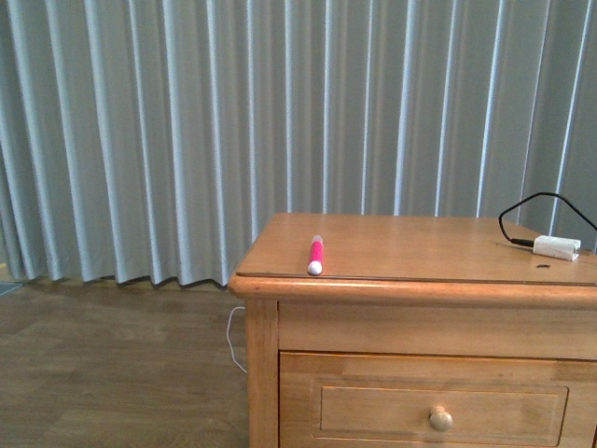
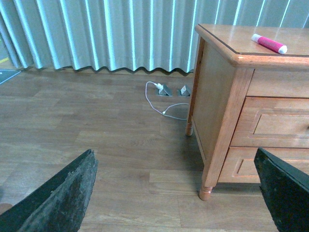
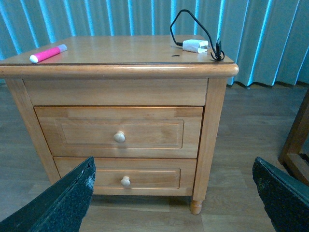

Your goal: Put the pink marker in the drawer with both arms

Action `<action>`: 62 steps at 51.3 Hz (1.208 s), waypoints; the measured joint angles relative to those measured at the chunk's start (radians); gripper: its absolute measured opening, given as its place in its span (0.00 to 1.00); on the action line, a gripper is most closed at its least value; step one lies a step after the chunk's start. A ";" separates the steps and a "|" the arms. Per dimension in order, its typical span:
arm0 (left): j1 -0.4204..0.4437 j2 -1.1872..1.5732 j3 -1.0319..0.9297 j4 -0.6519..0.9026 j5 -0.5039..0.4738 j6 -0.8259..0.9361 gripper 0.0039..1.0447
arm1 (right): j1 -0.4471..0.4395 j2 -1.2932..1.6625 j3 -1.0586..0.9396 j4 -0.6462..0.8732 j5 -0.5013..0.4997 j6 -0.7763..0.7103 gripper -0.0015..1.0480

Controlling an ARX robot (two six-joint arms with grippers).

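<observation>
Front view: light-wood table against a pleated grey-blue curtain, with the pink marker lying flat on the top near the front left corner, white end toward the front edge and just short of it. At the far right of the same top, well apart from the marker, a white plug with a looping black cable. Below the top, only the upper part of the drawer and its round knob, cropped by the frame. Shown whole only in the right wrist view: the drawer shut, flush with the table front, and beneath it a shallower drawer, also shut; insides of both hidden. Same view: right gripper spread wide and empty, its two black fingers at the frame's lower corners, in front of the table and clear of it. Seen only from the left wrist: the table's side panel, a thin white cord trailing across the wood floor, and two small grey shapes by the curtain hem, perhaps floor sockets. Left gripper likewise splayed open, grasping nothing, off to the table's side and well apart from the marker.
</observation>
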 joint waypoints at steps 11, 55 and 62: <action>0.000 0.000 0.000 0.000 0.000 0.000 0.94 | 0.000 0.000 0.000 0.000 0.000 0.000 0.91; 0.000 0.000 0.000 0.000 0.001 0.000 0.94 | 0.004 0.151 0.099 -0.253 -0.075 0.014 0.91; 0.000 0.000 0.000 0.000 0.000 0.000 0.94 | 0.062 0.338 0.111 -0.154 -0.061 0.014 0.91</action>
